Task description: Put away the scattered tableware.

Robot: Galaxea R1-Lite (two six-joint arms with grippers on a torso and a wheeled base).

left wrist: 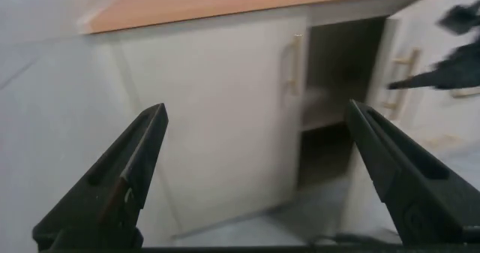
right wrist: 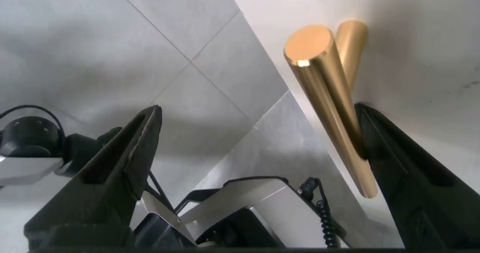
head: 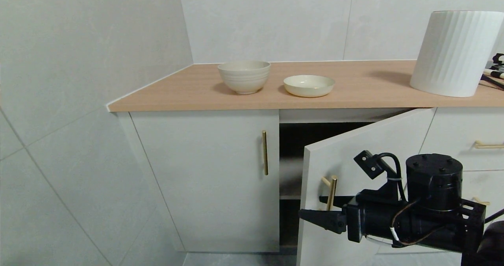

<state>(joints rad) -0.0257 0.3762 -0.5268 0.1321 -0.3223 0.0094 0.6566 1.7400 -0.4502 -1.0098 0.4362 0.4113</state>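
Note:
A cream ribbed bowl (head: 244, 76) and a shallow cream dish (head: 309, 85) stand side by side on the wooden countertop (head: 177, 90). Below them, the right cabinet door (head: 366, 147) hangs partly open. My right gripper (head: 311, 205) (right wrist: 259, 178) is open at that door's gold handle (head: 332, 193) (right wrist: 330, 95). The bar lies between the fingers, close to one of them. My left gripper (left wrist: 255, 178) is open and holds nothing; it faces the cabinet from lower down, well away from it.
The left cabinet door (head: 204, 179) is shut, with its gold handle (head: 265, 152) beside the dark opening and inner shelf (head: 290, 179). A tall white ribbed container (head: 456, 53) stands at the counter's right. Drawers with gold pulls (head: 488, 144) lie to the right. A tiled wall bounds the left.

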